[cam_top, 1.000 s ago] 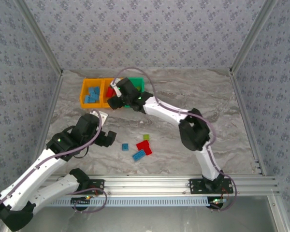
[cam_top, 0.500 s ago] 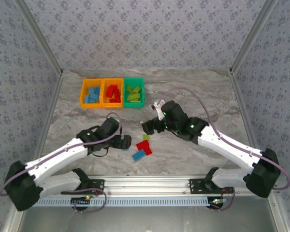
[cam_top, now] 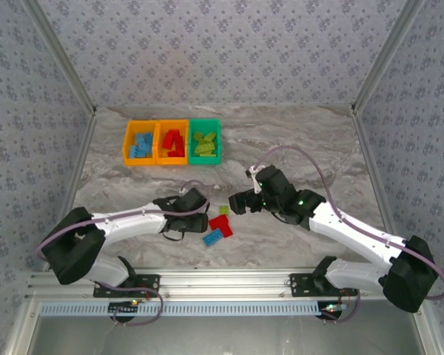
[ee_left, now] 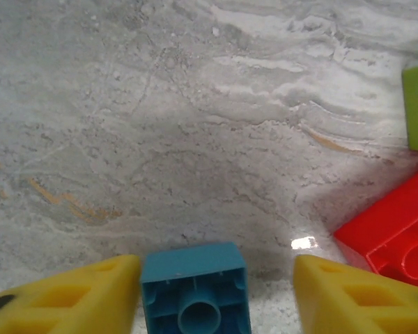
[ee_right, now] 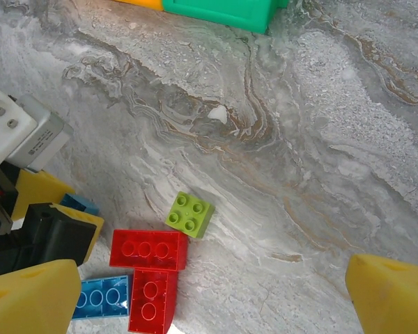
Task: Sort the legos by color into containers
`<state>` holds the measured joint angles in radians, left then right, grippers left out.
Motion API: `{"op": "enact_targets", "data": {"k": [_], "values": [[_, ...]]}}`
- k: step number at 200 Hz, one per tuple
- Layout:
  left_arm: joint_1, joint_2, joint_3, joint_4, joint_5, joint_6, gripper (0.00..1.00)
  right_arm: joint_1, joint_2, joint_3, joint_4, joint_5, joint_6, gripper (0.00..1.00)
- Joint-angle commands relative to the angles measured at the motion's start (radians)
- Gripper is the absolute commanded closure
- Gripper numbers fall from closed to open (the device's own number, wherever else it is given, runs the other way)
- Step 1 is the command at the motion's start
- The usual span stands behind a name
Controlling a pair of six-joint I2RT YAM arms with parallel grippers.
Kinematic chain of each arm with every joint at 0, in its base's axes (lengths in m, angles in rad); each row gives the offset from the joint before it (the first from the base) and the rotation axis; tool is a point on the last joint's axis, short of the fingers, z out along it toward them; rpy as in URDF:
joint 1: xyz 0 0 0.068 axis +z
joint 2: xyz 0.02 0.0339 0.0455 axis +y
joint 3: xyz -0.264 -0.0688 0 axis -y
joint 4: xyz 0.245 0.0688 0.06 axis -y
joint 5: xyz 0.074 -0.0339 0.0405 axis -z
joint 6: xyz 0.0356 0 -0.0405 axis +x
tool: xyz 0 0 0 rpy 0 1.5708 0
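Observation:
The containers stand in a row at the back: two orange bins (cam_top: 140,143) (cam_top: 172,142) holding blue and red legos, and a green bin (cam_top: 205,140) holding lime ones. My left gripper (ee_left: 216,285) is low on the table, open around a small blue brick (ee_left: 194,289). The brick touches the left finger (ee_left: 76,296), with a gap to the right finger (ee_left: 355,292). My right gripper (ee_right: 212,299) hovers open and holds nothing. Beneath it lie a lime brick (ee_right: 189,214), two red bricks (ee_right: 148,249) and a long blue brick (ee_right: 101,297).
The loose bricks lie in a tight cluster (cam_top: 220,224) between the two grippers, which are close together at mid-table. The green bin's edge (ee_right: 223,10) shows at the top of the right wrist view. Patterned walls enclose the marble table (cam_top: 296,140) on three sides.
The left arm reached right to the small blue brick and its jaws narrowed around it. The right arm left the bins, came over the loose bricks and opened wide.

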<state>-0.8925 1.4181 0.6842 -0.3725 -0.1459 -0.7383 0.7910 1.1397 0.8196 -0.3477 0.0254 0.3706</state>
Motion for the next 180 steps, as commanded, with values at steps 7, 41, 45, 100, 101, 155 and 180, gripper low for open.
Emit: {"op": "enact_targets", "data": {"k": [7,41,45,100,101,155,180], "values": [[-0.011,0.010,-0.020,0.011,-0.037,-0.023,0.53,-0.007,0.003,0.025,0.009,-0.017,0.014,0.00],[-0.016,-0.057,-0.023,-0.008,-0.076,-0.028,0.67,-0.007,-0.008,0.024,0.009,-0.058,0.027,0.00],[-0.016,-0.075,-0.023,-0.010,-0.086,-0.024,0.67,-0.006,-0.012,0.026,0.009,-0.070,0.026,0.00],[0.223,-0.257,0.120,-0.015,-0.277,0.218,0.69,-0.001,-0.052,0.036,0.061,-0.194,-0.007,0.00],[0.231,-0.255,0.122,-0.008,-0.276,0.222,0.69,-0.002,-0.052,0.037,0.060,-0.194,-0.008,0.00],[0.615,0.041,0.326,0.220,-0.241,0.327,0.69,0.002,-0.057,0.048,0.031,-0.191,0.000,0.00],[0.702,0.231,0.482,0.264,-0.165,0.365,0.68,0.008,-0.084,0.026,0.024,-0.177,0.018,0.00]]}}
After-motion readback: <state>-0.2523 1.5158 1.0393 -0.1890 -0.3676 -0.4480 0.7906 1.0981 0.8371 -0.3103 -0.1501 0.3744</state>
